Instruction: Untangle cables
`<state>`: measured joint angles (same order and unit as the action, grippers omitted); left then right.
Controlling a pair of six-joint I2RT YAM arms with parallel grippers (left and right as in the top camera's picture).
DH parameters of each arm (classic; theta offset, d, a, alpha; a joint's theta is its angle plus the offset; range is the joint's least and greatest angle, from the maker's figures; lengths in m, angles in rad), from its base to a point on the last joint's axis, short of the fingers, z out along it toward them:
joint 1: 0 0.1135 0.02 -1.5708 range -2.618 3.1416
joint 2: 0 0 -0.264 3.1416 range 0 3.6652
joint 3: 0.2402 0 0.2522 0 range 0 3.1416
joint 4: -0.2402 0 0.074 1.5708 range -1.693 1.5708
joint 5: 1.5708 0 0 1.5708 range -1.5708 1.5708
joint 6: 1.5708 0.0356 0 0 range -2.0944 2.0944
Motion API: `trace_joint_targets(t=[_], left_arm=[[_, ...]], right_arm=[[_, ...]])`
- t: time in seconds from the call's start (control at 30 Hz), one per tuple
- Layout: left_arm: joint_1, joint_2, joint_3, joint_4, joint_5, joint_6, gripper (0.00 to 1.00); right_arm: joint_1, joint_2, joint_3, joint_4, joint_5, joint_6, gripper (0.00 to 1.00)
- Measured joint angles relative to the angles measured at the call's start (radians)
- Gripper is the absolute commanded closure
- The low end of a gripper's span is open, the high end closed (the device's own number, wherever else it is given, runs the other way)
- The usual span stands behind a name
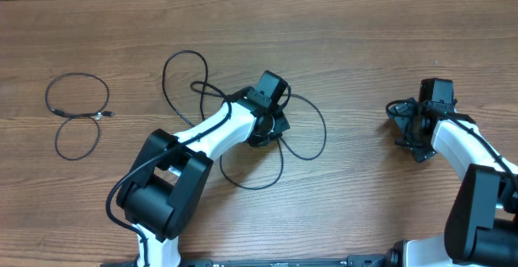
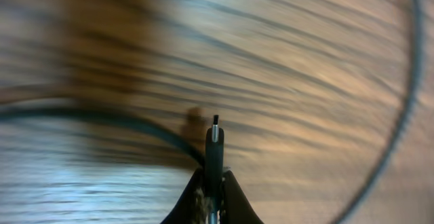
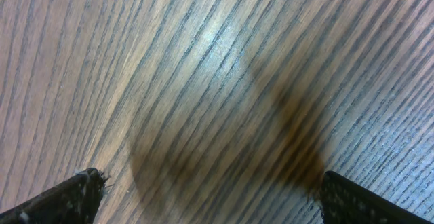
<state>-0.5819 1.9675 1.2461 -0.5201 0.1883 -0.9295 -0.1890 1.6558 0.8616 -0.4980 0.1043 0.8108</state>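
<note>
Black cable plug (image 2: 215, 139) clamped in left hand (image 2: 213, 182); right hand (image 3: 210, 197) apart. Likely mid-separation; needed drawing out toward three o'clock.

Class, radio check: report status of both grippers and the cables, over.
Left fingers shut on a cable's plug. Right fingers open, holding nothing. Main tangle looped mid-table; second cable coiled apart, far left.

Coiled cable (image 1: 81, 116) far left on the table (image 1: 364, 40), looping cable (image 1: 324, 133) centre, beneath the left arm (image 1: 218, 125).
</note>
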Motion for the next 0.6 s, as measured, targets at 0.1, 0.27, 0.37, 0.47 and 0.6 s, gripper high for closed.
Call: trace_joint_targets(t=[0.1, 0.27, 0.37, 0.47, 0.6], left_arm=[[0.000, -0.068, 0.010, 0.009, 0.048, 0.136, 0.96], [0.000, -0.307, 0.025, 0.078, 0.074, 0.310, 0.96], [0.000, -0.413, 0.032, 0.134, 0.073, 0.418, 0.96], [0.000, -0.489, 0.036, 0.172, 0.053, 0.492, 0.96], [0.000, -0.513, 0.036, 0.213, 0.032, 0.541, 0.96]], right_arm=[[0.000, 0.000, 0.000, 0.000, 0.000, 0.000, 0.00], [0.000, 0.000, 0.000, 0.001, 0.000, 0.000, 0.00], [0.000, 0.000, 0.000, 0.000, 0.000, 0.000, 0.00], [0.000, 0.000, 0.000, 0.000, 0.000, 0.000, 0.00], [0.000, 0.000, 0.000, 0.000, 0.000, 0.000, 0.00]])
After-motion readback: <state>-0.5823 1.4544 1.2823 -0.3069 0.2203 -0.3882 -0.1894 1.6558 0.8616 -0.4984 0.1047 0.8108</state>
